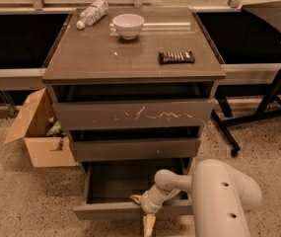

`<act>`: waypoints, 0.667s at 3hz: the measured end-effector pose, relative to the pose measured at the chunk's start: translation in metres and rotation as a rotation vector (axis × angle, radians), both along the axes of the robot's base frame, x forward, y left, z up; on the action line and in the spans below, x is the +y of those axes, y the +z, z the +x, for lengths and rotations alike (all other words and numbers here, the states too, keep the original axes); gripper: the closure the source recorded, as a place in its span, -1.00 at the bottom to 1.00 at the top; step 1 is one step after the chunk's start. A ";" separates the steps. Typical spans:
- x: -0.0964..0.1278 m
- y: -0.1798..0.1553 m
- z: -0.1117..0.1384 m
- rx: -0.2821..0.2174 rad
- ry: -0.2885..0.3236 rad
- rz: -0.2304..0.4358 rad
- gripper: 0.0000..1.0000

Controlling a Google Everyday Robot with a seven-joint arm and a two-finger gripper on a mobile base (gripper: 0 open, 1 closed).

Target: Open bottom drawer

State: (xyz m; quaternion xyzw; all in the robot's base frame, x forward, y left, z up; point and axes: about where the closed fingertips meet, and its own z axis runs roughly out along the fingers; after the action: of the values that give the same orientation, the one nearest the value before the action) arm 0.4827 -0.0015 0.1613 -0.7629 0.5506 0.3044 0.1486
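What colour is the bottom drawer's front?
The bottom drawer front is plain dark grey-brown, camera view; the gripper hangs at its front edge.

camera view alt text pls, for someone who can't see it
The bottom drawer of a three-drawer cabinet stands pulled out, with the robot's hand at its front edge. On top sit a white bowl, a bottle on its side and a dark flat bar; an open cardboard box stands on the floor beside it.

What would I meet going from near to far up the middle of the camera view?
gripper, at the front lip of the pulled-out bottom drawer → middle drawer front → scratched top drawer front → black bar → white bowl
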 end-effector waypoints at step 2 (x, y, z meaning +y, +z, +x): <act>0.003 -0.001 -0.020 0.054 0.006 -0.008 -0.15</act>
State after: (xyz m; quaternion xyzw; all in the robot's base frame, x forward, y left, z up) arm 0.4628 0.0017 0.1604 -0.7568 0.5532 0.3232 0.1294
